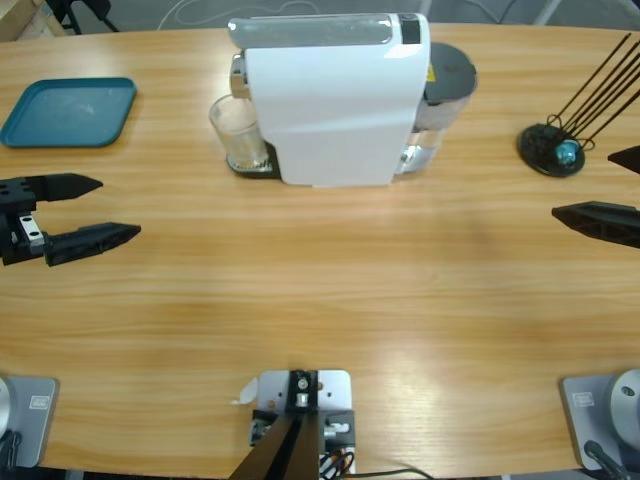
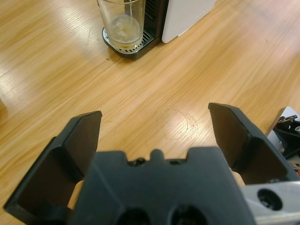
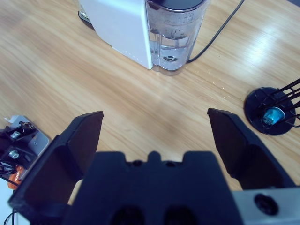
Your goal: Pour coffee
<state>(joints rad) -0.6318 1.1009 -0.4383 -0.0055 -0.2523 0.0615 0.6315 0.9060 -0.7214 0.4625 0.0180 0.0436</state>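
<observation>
Clear glass [image 1: 238, 132] with a skim of coffee [image 2: 125, 29] stands on the machine's [image 1: 335, 100] drip tray, light, slippery, breakable, best gripped mid-wall, while left gripper [image 1: 88, 211] and right gripper [image 1: 618, 190] wait spread, empty.

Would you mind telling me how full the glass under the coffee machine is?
Nearly empty: the upright glass shows only a shallow pale layer of coffee at its bottom.

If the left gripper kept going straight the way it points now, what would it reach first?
Probably the glass on the coffee machine's drip tray. The left gripper, jaws open, faces bare table first, and the glass sits slightly left of its centre line, so it might slip just past.
</observation>
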